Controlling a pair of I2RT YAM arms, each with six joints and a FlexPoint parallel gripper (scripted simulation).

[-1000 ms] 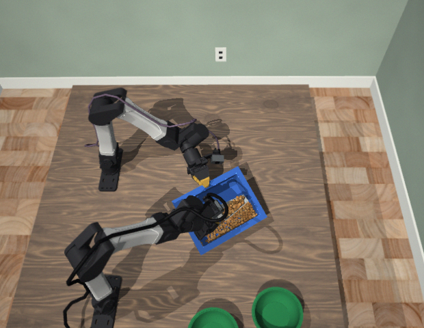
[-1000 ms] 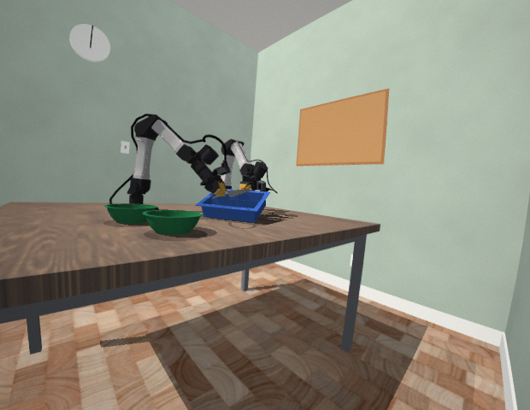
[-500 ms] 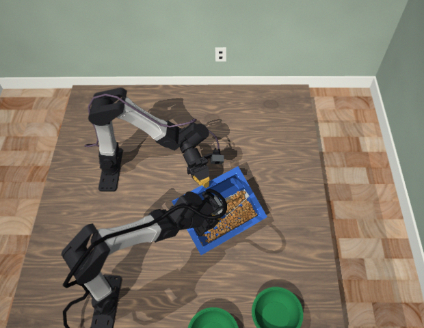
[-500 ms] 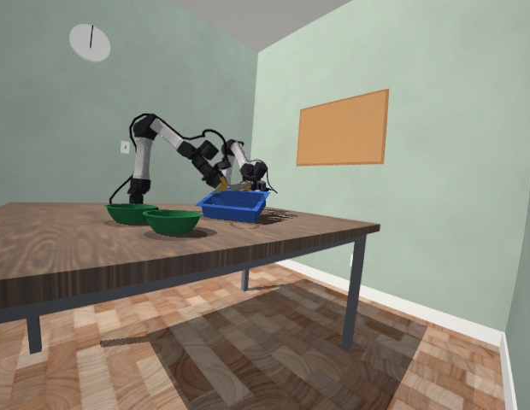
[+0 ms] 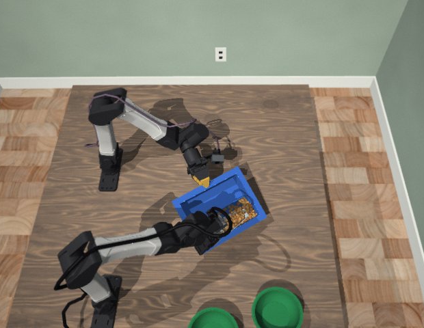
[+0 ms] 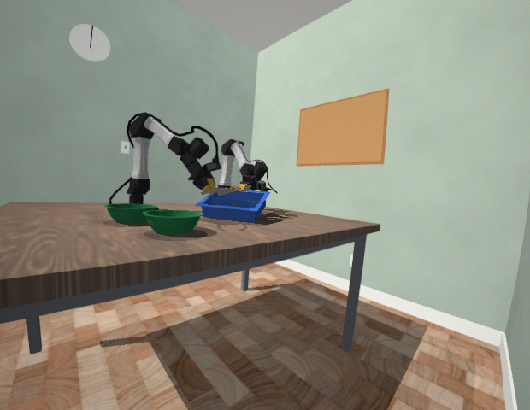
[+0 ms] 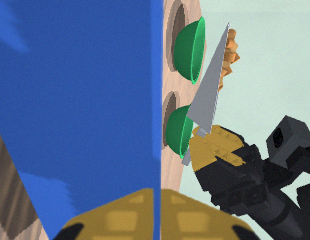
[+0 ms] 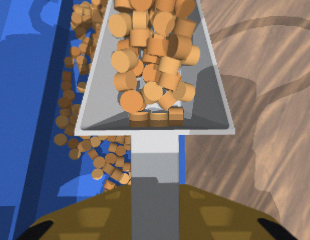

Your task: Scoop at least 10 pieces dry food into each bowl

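The blue box stands on the table with loose food inside. My left gripper is shut on its rim. My right gripper is shut on the handle of the grey scoop. The scoop holds several pieces and hangs above the box, over its long side wall. One green bowl stands upright and looks empty. The other bowl is upright; the frame edge cuts it off in the top view.
The bowls stand side by side beyond the box, near the lower edge of the top view. The wooden table has its edge beyond the bowls. The right arm reaches low across the box's near corner.
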